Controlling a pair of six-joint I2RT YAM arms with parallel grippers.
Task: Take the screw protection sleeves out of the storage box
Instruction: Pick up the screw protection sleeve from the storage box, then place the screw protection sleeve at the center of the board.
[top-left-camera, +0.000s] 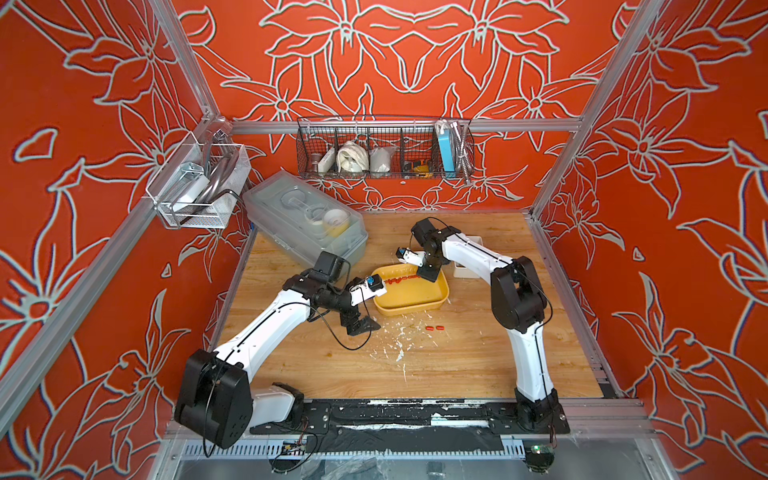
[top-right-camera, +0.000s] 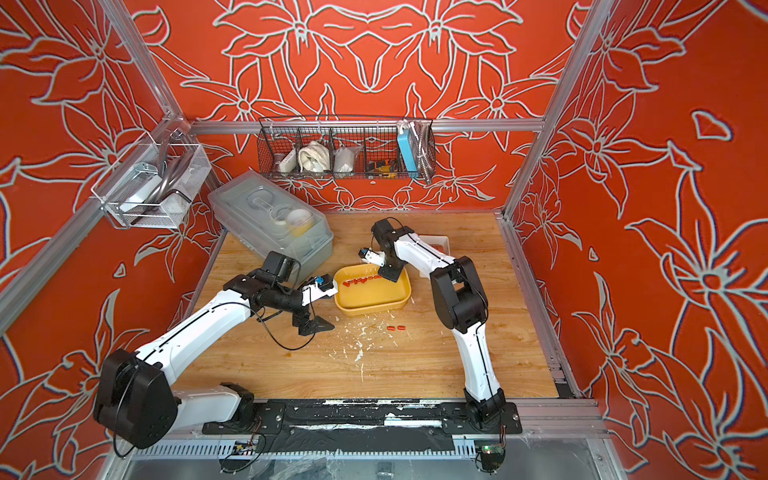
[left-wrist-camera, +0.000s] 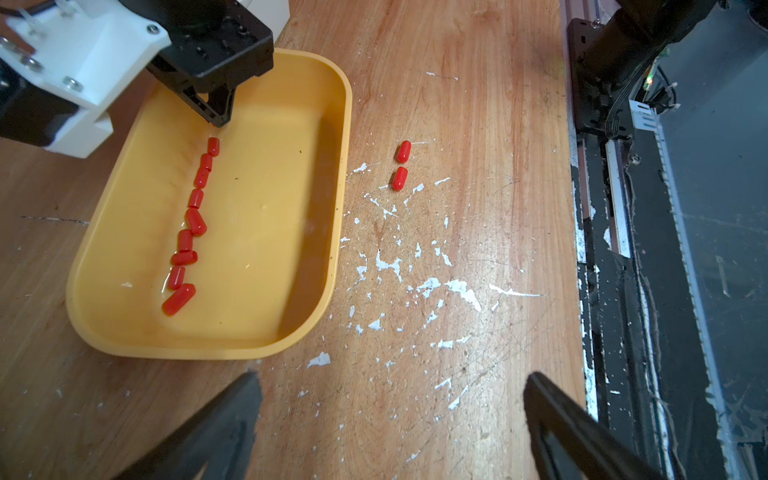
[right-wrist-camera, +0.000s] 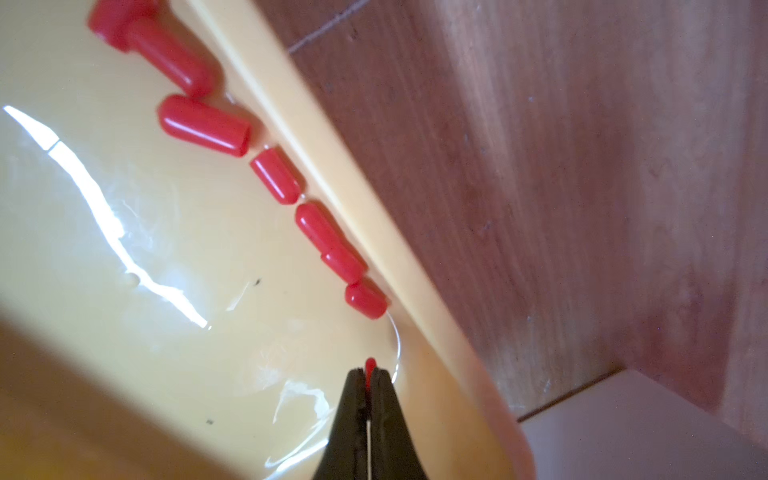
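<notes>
Inside the yellow tray, the right gripper is pinched shut on one little red sleeve, and only the sleeve's tip peeks out. I think it should lift slowly, straight up, stay off the tray wall, and put it by the two sleeves lying out on the table. The other sleeves lie in a row in the tray, the left gripper hangs wide open and empty near the tray, and I can read no words or labels anywhere.
</notes>
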